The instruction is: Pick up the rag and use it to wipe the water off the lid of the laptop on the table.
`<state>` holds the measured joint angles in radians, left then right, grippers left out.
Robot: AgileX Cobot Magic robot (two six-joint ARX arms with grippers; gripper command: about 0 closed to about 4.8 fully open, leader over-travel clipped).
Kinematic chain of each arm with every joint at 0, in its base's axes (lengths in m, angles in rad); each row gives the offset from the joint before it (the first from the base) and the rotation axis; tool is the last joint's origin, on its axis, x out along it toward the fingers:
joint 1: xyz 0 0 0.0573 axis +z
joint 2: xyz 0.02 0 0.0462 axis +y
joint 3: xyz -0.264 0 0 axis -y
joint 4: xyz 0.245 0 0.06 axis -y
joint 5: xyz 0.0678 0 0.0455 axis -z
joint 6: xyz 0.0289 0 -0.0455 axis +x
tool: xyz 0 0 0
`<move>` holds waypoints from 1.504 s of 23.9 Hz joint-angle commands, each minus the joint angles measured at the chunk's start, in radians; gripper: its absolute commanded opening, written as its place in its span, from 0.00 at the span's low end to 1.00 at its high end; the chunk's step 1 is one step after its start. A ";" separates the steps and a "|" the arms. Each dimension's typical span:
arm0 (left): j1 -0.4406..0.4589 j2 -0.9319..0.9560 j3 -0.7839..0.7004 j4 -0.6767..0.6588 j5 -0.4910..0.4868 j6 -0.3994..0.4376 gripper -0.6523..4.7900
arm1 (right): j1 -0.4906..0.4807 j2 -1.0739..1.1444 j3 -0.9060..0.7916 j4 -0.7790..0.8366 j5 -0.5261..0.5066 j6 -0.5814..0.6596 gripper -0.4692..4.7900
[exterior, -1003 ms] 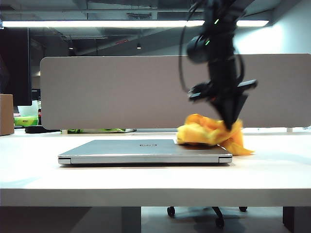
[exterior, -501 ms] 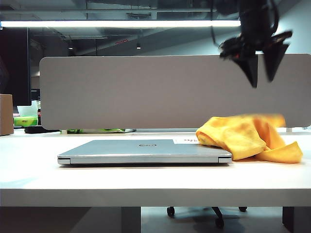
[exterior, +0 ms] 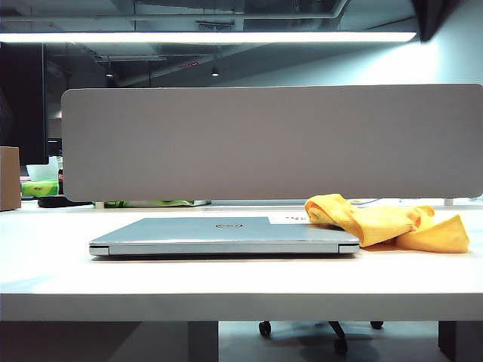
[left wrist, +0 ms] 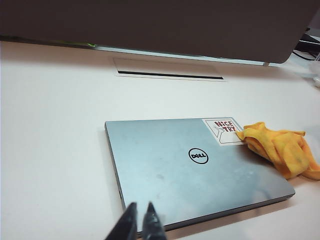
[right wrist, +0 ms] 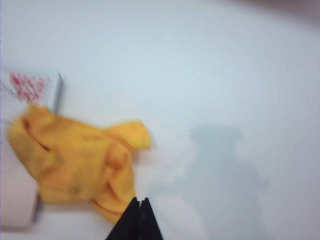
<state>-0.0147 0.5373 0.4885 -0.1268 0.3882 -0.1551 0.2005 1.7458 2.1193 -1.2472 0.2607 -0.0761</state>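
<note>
The silver-grey laptop (exterior: 226, 234) lies closed on the white table (exterior: 226, 286). Its lid (left wrist: 190, 170) bears a dark oval logo (left wrist: 198, 156), a corner sticker (left wrist: 223, 130) and faint dull spots. The yellow-orange rag (exterior: 389, 222) lies crumpled on the table by the laptop's far right corner, one fold touching that corner. My right gripper (right wrist: 140, 201) is shut and empty, hovering high above the table just beside the rag (right wrist: 75, 165). Only a dark bit of that arm (exterior: 434, 15) shows in the exterior view. My left gripper (left wrist: 140, 206) hangs shut and empty over the lid's near edge.
A grey rounded divider panel (exterior: 272, 143) stands along the back of the table. A cable slot (left wrist: 170, 75) is cut into the tabletop behind the laptop. A cardboard box (exterior: 9, 177) sits at the far left.
The right gripper opened, let the rag go and rose up and right, almost out of the exterior view, shut again. The rag slid off the lid and settled flatter on the table.
</note>
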 commanded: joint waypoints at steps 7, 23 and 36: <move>0.002 -0.002 0.007 0.015 -0.010 -0.002 0.16 | 0.005 -0.201 -0.003 0.362 -0.195 -0.074 0.08; 0.001 -0.003 0.006 0.120 -0.081 0.056 0.16 | 0.005 -0.834 -0.855 0.880 -0.264 -0.074 0.08; 0.000 -0.147 -0.074 0.129 -0.077 0.116 0.16 | 0.006 -1.278 -1.330 1.012 -0.240 0.078 0.08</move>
<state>-0.0151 0.4198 0.4259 -0.0113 0.3096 -0.0410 0.2058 0.4877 0.8082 -0.2516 0.0029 -0.0147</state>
